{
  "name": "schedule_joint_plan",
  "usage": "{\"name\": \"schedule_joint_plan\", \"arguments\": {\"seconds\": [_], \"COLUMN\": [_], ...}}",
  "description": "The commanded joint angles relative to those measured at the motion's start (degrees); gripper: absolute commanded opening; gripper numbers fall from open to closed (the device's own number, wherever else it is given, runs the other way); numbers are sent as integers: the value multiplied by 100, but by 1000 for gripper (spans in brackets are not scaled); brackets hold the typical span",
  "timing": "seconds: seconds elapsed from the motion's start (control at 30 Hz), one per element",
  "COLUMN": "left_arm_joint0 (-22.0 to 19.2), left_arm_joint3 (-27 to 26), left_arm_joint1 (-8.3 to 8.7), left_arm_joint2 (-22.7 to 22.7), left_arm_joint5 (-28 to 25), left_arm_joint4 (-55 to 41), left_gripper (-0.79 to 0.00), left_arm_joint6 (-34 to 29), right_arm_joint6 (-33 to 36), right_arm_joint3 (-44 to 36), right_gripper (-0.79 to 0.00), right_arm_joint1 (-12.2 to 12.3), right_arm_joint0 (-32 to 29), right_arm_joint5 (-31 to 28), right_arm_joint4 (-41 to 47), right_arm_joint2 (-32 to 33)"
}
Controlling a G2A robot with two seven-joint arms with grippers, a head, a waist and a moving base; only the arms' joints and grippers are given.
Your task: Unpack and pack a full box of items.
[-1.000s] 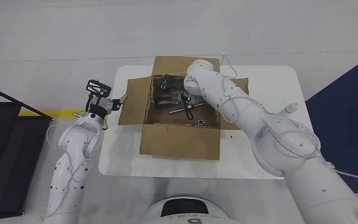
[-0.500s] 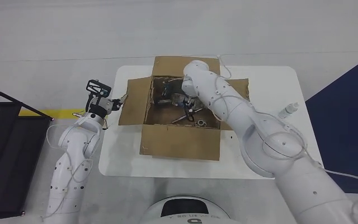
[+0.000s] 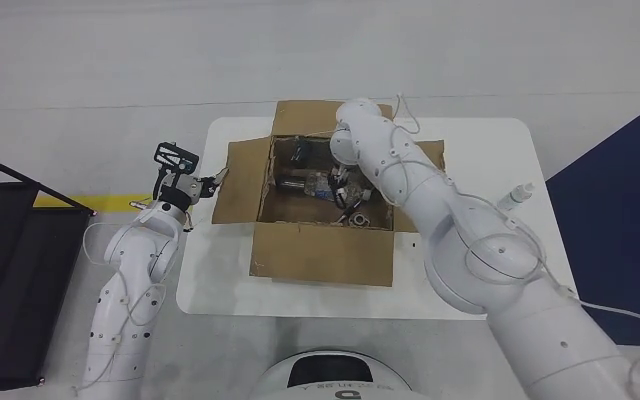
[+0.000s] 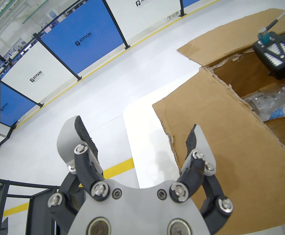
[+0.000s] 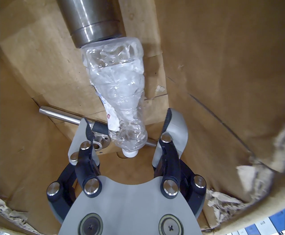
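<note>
Top view, centre of the frame: open cardboard box [image 3: 320, 255] on a white table [image 3: 480, 270], flaps spread. Inside it, toward the upper middle, a crushed clear plastic bottle [image 5: 120, 95] lying on its side. Base end against a thick metal cylinder [image 5: 93, 20], neck end resting over a thin metal rod [image 5: 59, 115] and a flanged fitting [image 5: 100, 143]. Walls crumpled and creased, label wrinkled, white cap on.

Right tool [image 5: 127, 121] down in the box, released, spread either side of the bottle's neck end with a gap on each side, gripping nothing. Left tool [image 4: 135, 124] also released and empty, at the left of the frame by the table edge, beside the box's left flap.

Judged empty and very light. Thin, springy walls, likely to buckle and slide under a hard squeeze. Probably best taken at the neck or shoulder just behind the cap, the stiffest part, with a gentle close. Not fragile. Neighbouring metal parts likely heavy and liable to snag the bottle on the way up.
</note>
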Motion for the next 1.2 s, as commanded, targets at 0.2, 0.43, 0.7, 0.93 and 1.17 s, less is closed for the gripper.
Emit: {"name": "schedule_joint_plan", "arguments": {"seconds": [0.2, 0.43, 0.7, 0.93, 1.17], "left_arm_joint0": [0, 0, 0, 0, 0], "left_arm_joint3": [0, 0, 0, 0, 0], "left_arm_joint1": [0, 0, 0, 0, 0], "left_arm_joint2": [0, 0, 0, 0, 0], "left_arm_joint5": [0, 0, 0, 0, 0], "left_arm_joint4": [0, 0, 0, 0, 0], "left_gripper": [0, 0, 0, 0, 0], "left_arm_joint6": [0, 0, 0, 0, 0], "right_arm_joint6": [6, 0, -164, -518, -919], "right_arm_joint3": [344, 549, 806, 914, 968], "right_gripper": [-62, -172, -785, -785, -785], "right_arm_joint1": [-107, -192, -229, -173, -65], "right_arm_joint0": [-25, -113, -146, -122, -11], "right_arm_joint5": [-103, -220, -298, -577, -835], "right_arm_joint4": [103, 156, 232, 310, 517], "right_arm_joint2": [61, 92, 167, 264, 435]}}
